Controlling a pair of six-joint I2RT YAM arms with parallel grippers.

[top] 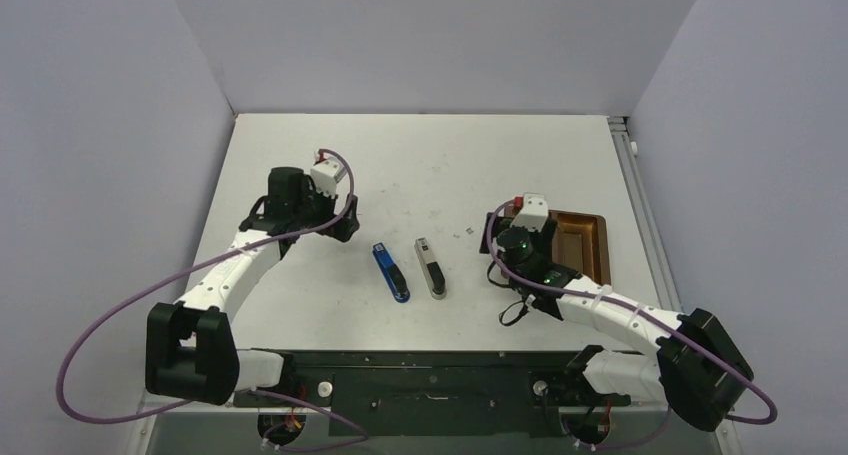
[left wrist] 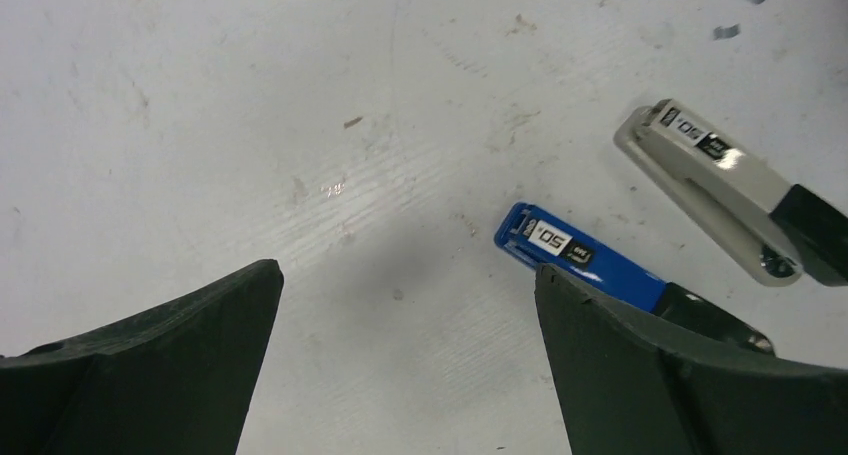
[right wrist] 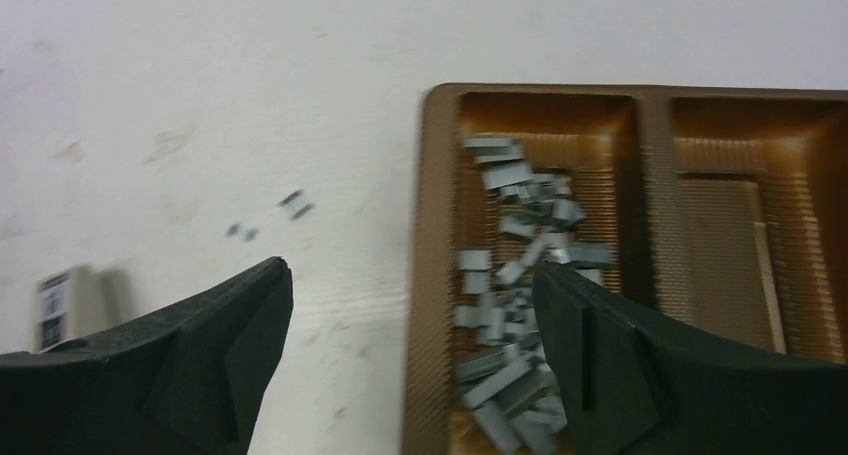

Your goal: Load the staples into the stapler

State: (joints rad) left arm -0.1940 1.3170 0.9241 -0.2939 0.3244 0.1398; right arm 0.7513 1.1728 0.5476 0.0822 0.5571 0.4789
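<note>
Right claw (right wrist: 408,267) agape over staples (right wrist: 520,215), in tray (right wrist: 432,175)

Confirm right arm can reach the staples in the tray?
Probably yes. The right gripper is open above an end wall of the brown tray; the staples lie uncovered in the compartment beside it, partly under one finger. Nothing blocks them; a small sideways shift should do.

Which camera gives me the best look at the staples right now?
Right wrist: the staples lie piled in the brown tray's left compartment, individual strips clear. Top external shows only the tray, staples hidden under the right arm. Left wrist misses the pile.
</note>
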